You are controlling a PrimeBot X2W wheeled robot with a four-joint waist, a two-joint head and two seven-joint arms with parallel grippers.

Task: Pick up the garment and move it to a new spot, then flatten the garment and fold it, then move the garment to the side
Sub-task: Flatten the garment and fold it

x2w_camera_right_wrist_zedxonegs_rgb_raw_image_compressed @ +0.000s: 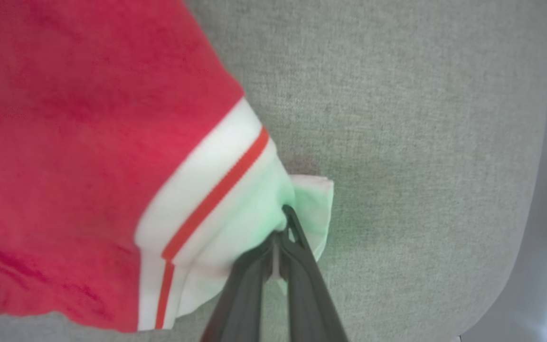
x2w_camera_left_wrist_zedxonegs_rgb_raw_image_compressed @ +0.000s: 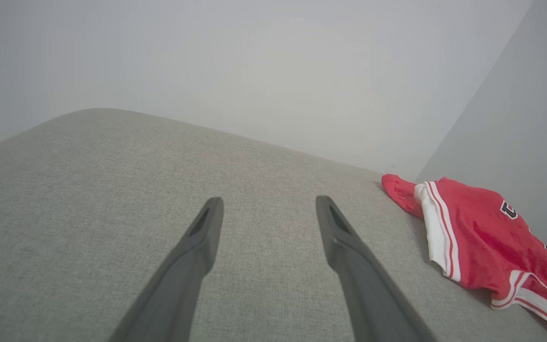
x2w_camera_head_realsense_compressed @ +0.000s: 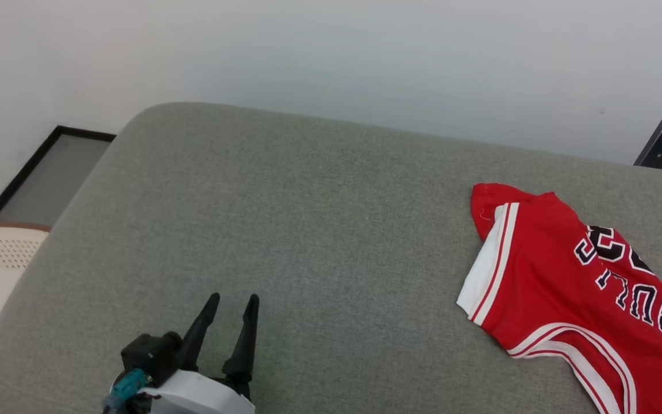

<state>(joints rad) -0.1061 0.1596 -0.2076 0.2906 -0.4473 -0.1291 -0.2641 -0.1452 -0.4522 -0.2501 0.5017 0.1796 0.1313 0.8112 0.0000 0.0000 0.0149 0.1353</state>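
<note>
Early stage: garment [x2w_camera_head_realsense_compressed: 566, 287] lies rumpled, lettering up, at far right of grey cushion [x2w_camera_head_realsense_compressed: 308, 218], w/ right gripper [x2w_camera_right_wrist_zedxonegs_rgb_raw_image_compressed: 287, 213] pinched shut on its white edge. Left gripper [x2w_camera_head_realsense_compressed: 233, 299] has fingers apart, empty, well apart from it. Grip looks set; lift, relocating, flattening, folding and moving aside all remain.

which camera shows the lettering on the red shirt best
The head view: the garment lies chest up on the grey cushion, its lettering plain. The left wrist view catches it obliquely, with a scrap of lettering. The right wrist view shows its white sleeve pinched in the right gripper.
</note>
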